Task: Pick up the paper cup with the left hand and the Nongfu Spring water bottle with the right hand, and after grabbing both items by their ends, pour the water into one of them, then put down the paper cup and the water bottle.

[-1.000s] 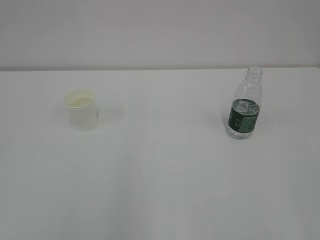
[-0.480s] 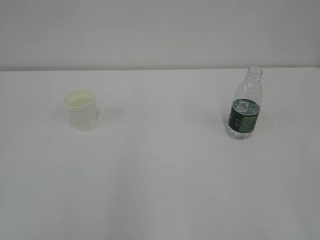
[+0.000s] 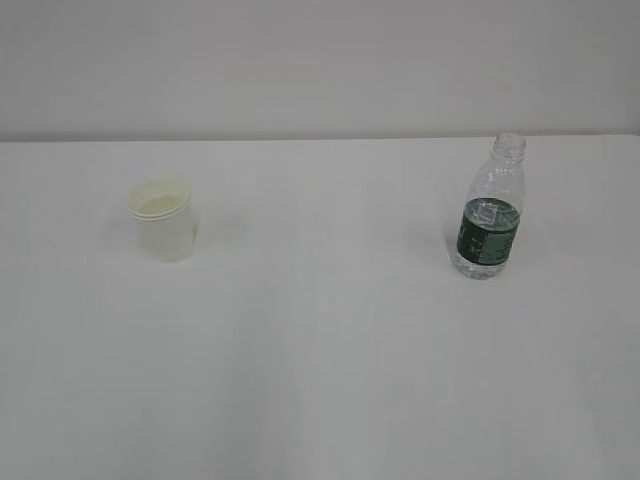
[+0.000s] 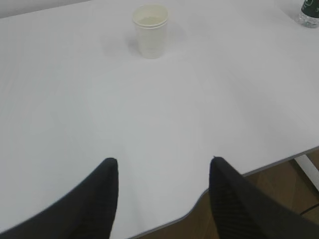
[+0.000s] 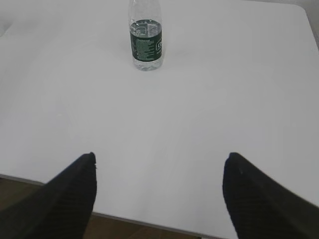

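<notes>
The paper cup (image 3: pixel 162 220) stands upright on the left of the white table (image 3: pixel 320 350); in the left wrist view the paper cup (image 4: pixel 150 31) sits far ahead of my left gripper (image 4: pixel 164 162), which is open and empty above the table's near edge. The Nongfu Spring water bottle (image 3: pixel 489 212), clear with a dark green label and no cap, stands upright on the right. In the right wrist view the bottle (image 5: pixel 146 37) is far ahead of my right gripper (image 5: pixel 160 158), open wide and empty. Water fills the bottle's lower part. Neither arm shows in the exterior view.
A plain wall (image 3: pixel 320 60) runs behind the table. The table's near edge (image 4: pixel 164 226) and brown floor (image 4: pixel 269 184) show under the left gripper. The bottle's base (image 4: pixel 310 12) peeks in at the left wrist view's top right corner.
</notes>
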`<action>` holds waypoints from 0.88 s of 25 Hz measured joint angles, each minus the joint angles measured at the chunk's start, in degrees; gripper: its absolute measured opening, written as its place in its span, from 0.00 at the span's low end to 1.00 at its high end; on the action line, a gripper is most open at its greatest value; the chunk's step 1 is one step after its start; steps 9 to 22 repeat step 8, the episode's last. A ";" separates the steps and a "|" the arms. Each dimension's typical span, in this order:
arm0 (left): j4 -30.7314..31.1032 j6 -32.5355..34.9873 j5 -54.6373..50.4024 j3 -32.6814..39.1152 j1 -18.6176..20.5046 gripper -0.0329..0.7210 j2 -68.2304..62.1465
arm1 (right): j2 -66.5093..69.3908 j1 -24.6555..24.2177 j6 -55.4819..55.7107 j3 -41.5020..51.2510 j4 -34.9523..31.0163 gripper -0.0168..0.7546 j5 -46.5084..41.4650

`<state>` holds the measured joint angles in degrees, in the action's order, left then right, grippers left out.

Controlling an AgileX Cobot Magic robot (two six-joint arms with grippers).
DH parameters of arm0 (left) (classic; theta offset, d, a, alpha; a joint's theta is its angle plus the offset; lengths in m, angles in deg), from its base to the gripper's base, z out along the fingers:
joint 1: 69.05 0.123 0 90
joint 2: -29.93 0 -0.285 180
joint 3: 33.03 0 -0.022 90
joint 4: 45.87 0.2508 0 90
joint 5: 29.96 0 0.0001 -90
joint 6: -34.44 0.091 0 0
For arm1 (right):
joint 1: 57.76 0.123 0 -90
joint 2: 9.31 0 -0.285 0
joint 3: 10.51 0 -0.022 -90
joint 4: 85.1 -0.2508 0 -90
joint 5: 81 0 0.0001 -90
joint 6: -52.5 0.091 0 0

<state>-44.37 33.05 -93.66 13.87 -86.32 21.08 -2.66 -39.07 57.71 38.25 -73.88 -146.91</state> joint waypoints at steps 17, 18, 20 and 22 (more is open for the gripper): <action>0.00 0.00 0.00 0.00 0.00 0.58 0.00 | 0.00 0.00 0.00 0.00 0.00 0.78 0.00; 0.00 0.00 0.00 0.00 0.00 0.58 0.00 | 0.00 0.00 0.00 0.00 0.00 0.78 0.00; 0.00 0.00 0.00 0.00 0.00 0.58 0.00 | 0.00 0.00 0.00 0.00 0.00 0.78 0.00; 0.00 0.00 0.00 0.00 0.00 0.58 0.00 | 0.00 0.00 0.00 0.00 0.00 0.78 0.00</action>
